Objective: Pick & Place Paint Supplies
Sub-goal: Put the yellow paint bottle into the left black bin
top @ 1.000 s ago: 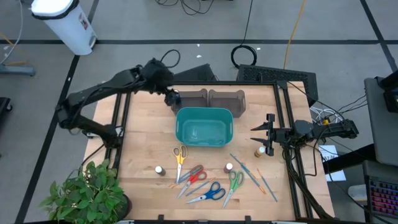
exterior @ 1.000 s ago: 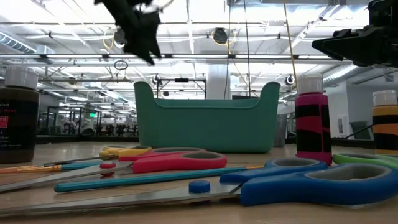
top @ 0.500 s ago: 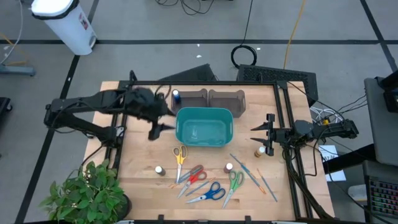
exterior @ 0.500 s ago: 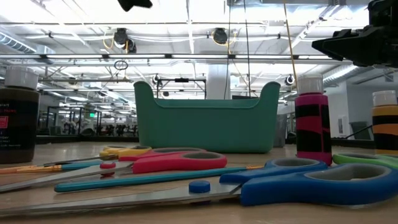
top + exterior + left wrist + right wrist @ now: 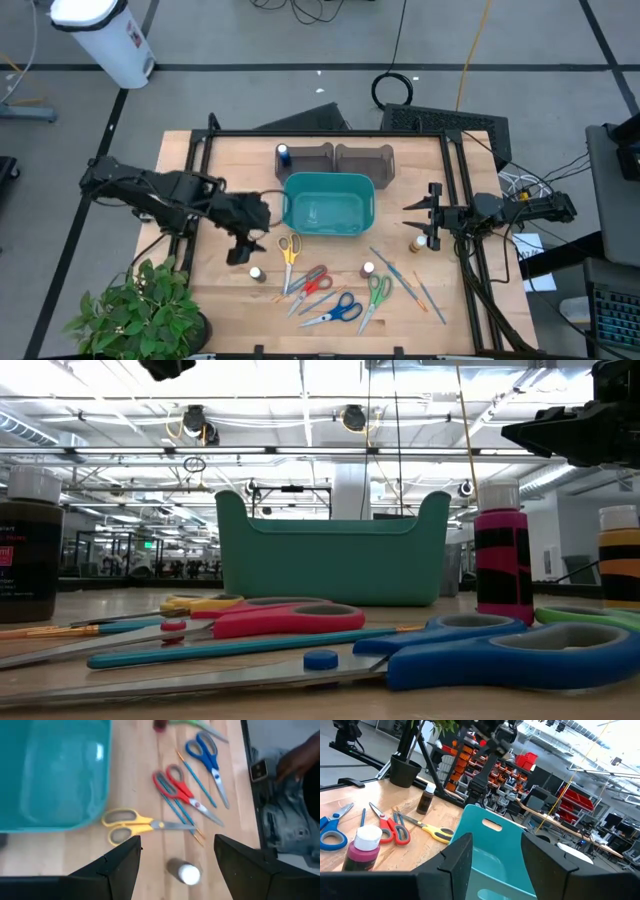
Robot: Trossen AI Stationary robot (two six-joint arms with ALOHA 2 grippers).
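Wooden table: left gripper, fingers spread and empty, should descend squarely over the white-capped bottle.

Past the right gripper, whose two dark fingers stand apart, sits a teal bin. At its nine o'clock lie yellow scissors, red scissors and a white-capped pink bottle; a dark bottle stands at ten.

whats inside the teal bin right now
Nothing shows inside the teal bin: the high view and left wrist view show a bare floor. The low view only shows its outer wall.
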